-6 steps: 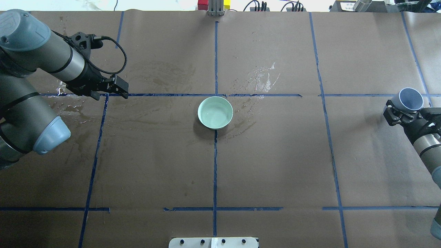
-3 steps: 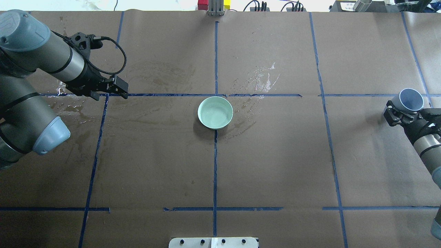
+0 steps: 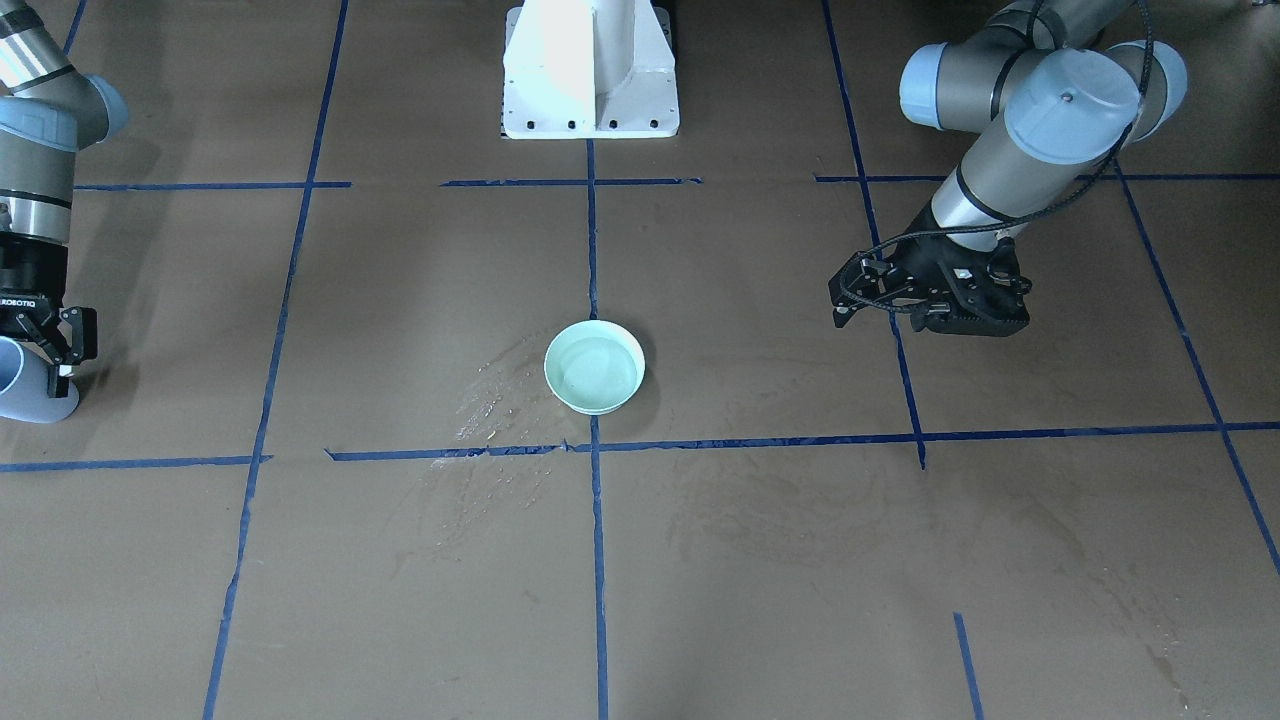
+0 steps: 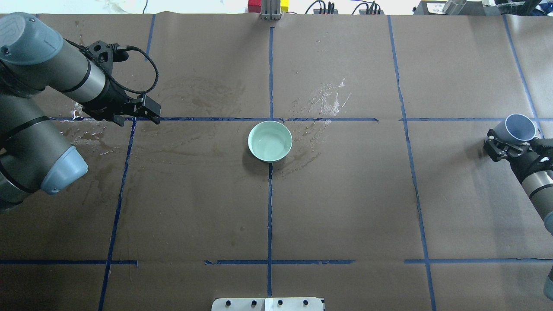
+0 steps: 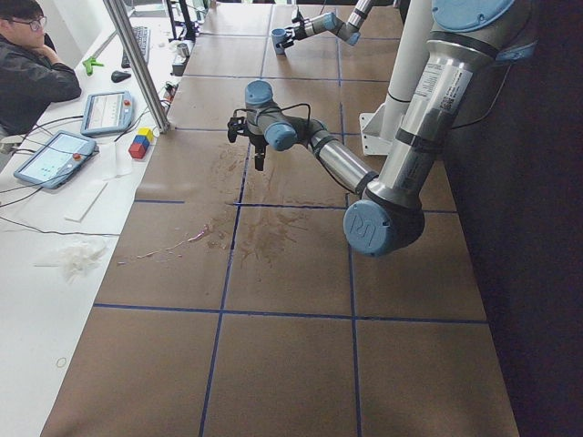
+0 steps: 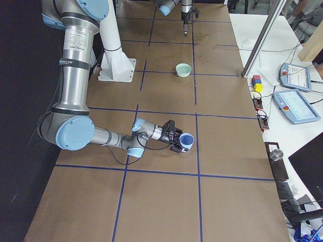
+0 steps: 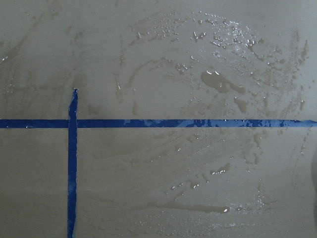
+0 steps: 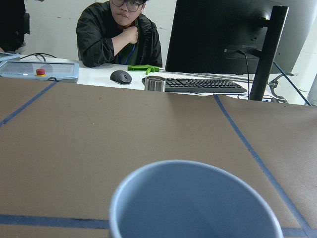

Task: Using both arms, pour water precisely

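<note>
At table edge, right tool (image 4: 510, 144) releases blue cup (image 4: 518, 128).

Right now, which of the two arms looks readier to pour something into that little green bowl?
The right one, I'd judge. Its right gripper still has the blue cup between its opening jaws, while the left gripper hangs empty over wet stains. Both stand well away from the green bowl, so the right arm must first travel to it.

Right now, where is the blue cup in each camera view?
Front-facing: blue cup at left edge, at the right gripper.
Overhead: far right.
Exterior left: top, far arm's tip.
Exterior right: lower centre.
Left wrist: not in view.
Right wrist: bottom foreground.
Shared landmark: green bowl, absent from exterior left and both wrist views.
</note>
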Robot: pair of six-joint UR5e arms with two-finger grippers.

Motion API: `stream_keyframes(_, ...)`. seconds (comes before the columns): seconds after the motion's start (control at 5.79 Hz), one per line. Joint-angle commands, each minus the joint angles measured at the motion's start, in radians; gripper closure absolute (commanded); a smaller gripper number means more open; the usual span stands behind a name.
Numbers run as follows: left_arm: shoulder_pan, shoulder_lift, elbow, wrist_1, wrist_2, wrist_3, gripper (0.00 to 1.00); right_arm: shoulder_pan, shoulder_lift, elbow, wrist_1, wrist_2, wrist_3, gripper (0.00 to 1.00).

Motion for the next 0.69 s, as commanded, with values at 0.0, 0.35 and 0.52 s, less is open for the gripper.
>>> stream_keyframes(0.0, -0.002, 0.0, -0.005, 0.001, 0.0, 0.0, 0.0, 0.0, 0.0, -0.001, 0.021, -0.002, 0.0, 0.01)
stream_keyframes(0.35, -0.002, 0.001, -0.005, 0.001, 0.0, 0.0, 0.0, 0.001, -0.003, -0.003, 0.074, -0.007, -0.007, 0.01)
stream_keyframes(0.52, -0.002, 0.001, -0.005, 0.001, 0.0, 0.0, 0.0, 0.003, -0.015, -0.01, 0.116, -0.008, -0.015, 0.01)
